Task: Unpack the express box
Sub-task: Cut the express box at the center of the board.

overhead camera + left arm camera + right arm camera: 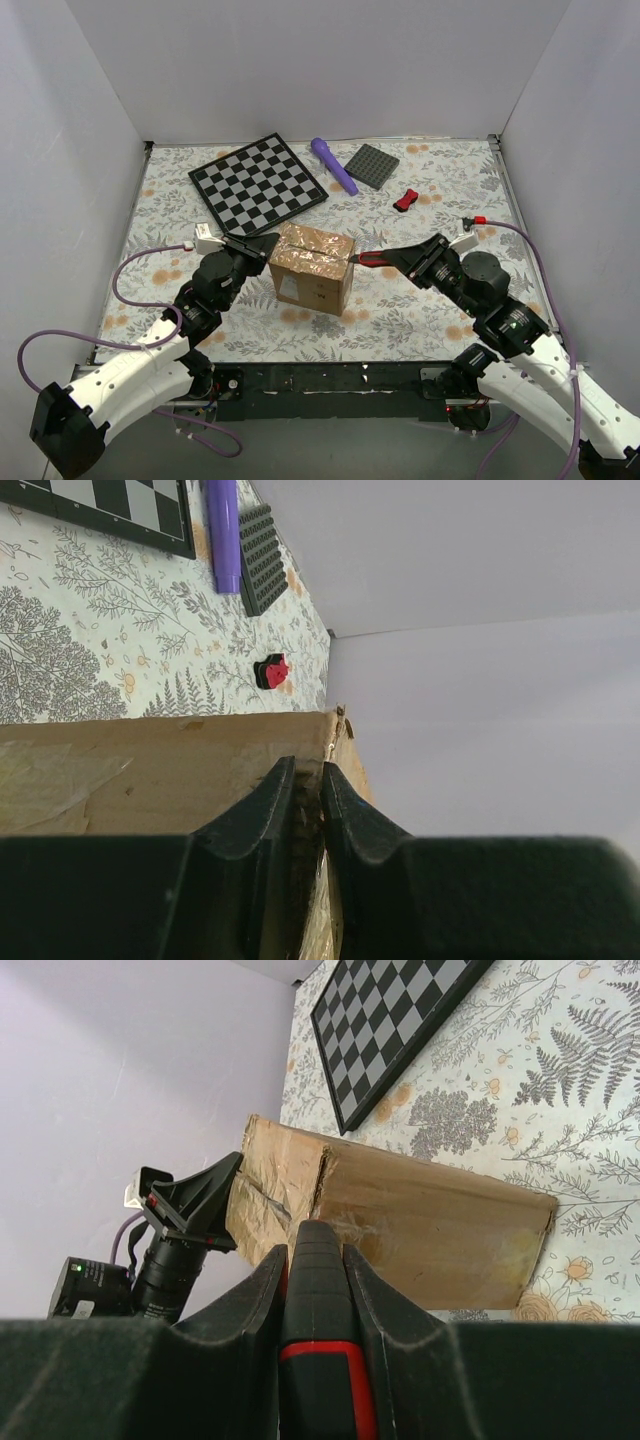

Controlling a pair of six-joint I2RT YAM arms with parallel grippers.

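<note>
The express box (313,265), a small brown carton with shiny tan tape over its closed top, stands mid-table. My left gripper (270,244) is at the box's left top edge; in the left wrist view its jaws (305,772) are shut on the cardboard edge and tape there (150,770). My right gripper (393,258) comes in from the right, shut on a black and red cutter (320,1310). The cutter's tip (356,260) touches the box's right top edge by the taped seam (320,1185).
A checkered board (258,183) lies behind the box on the left. A purple cylinder (333,165), a dark grey square plate (373,165) and a small red and black object (405,200) lie at the back right. White walls enclose the floral mat (430,310).
</note>
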